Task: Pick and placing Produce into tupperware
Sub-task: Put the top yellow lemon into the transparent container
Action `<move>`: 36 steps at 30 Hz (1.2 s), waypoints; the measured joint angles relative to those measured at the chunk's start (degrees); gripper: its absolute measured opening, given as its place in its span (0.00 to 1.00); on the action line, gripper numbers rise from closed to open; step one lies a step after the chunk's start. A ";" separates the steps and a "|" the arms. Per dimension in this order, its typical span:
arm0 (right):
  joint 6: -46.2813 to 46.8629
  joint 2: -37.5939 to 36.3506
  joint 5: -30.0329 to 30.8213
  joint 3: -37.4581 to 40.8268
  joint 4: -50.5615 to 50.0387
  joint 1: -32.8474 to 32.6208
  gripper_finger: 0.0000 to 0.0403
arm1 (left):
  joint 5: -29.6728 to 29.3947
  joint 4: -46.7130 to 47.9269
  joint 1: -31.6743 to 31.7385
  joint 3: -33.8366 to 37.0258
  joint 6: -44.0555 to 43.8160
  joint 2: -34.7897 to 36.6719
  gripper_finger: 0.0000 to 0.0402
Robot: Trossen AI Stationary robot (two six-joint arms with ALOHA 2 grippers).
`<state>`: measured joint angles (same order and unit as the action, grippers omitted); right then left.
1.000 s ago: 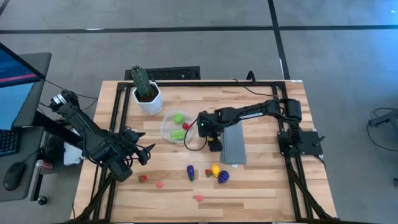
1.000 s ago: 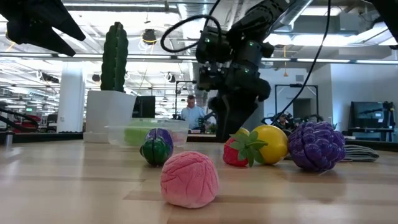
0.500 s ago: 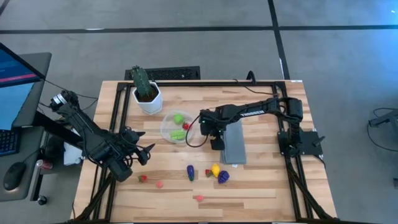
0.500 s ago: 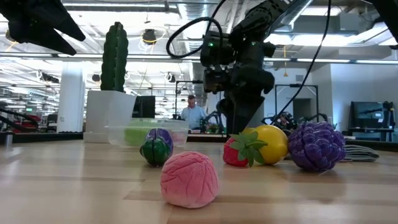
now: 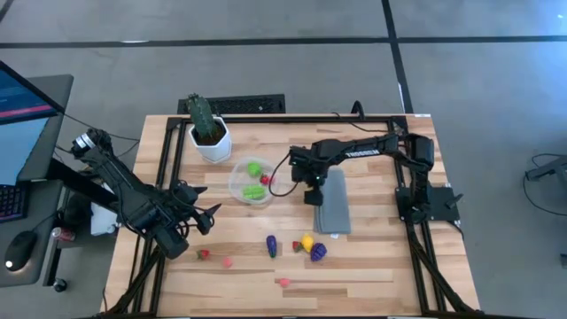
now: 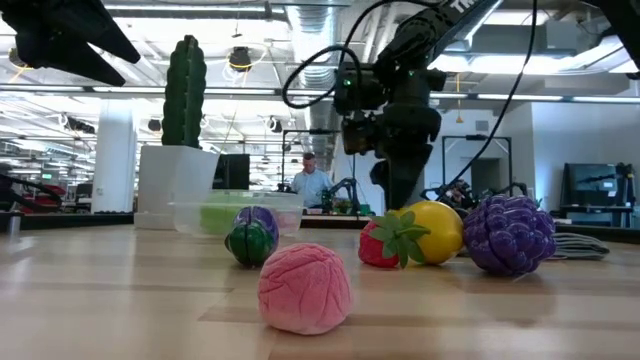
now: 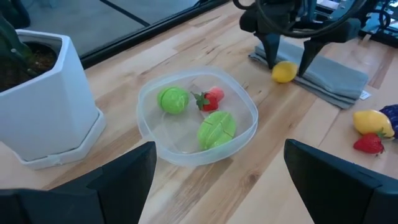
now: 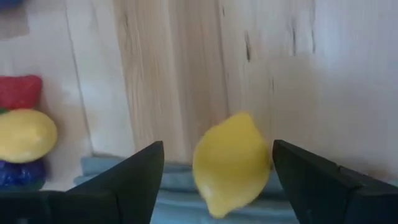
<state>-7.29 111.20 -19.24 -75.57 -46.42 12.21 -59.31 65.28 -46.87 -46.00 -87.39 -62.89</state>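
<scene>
Yellow lemon (image 8: 231, 163) between right claw's (image 8: 217, 171) spread fingers, by grey cloth (image 7: 329, 71).

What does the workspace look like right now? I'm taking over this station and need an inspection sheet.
Surface: wooden table; nothing spilled seen.
Job's things: tupperware holds two green pieces and a strawberry; lemon lies at the cloth's edge; seven loose produce pieces on the table's near half.
Clutter: cactus pot; grey cloth.
Grippers: left gripper open, hovering at the table's left side; right gripper open, straddling the lemon.
Cables: black loop hanging off the right arm.
Surroundings: monitor left of the table; person far behind.
</scene>
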 joint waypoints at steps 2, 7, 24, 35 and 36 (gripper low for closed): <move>-0.04 0.02 0.22 0.02 -0.44 0.01 0.83 | -0.19 0.04 -0.02 0.00 0.02 -0.02 0.85; -0.18 0.02 2.58 0.00 -0.30 -0.27 0.85 | -0.46 0.37 0.00 0.00 0.02 -0.01 0.85; -0.81 0.71 6.22 0.20 1.64 -1.87 0.82 | -0.48 0.74 -0.02 0.00 0.00 0.00 0.85; 0.88 0.68 7.56 2.62 2.27 -2.13 0.80 | -0.48 0.74 -0.02 0.00 -0.28 0.00 0.85; 0.88 0.68 7.54 2.62 2.39 -2.17 0.80 | -0.48 0.74 0.00 0.00 -0.28 0.00 0.85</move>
<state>-6.42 111.87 -11.70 -72.95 -44.03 10.05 -59.79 66.02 -46.87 -46.00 -87.68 -62.89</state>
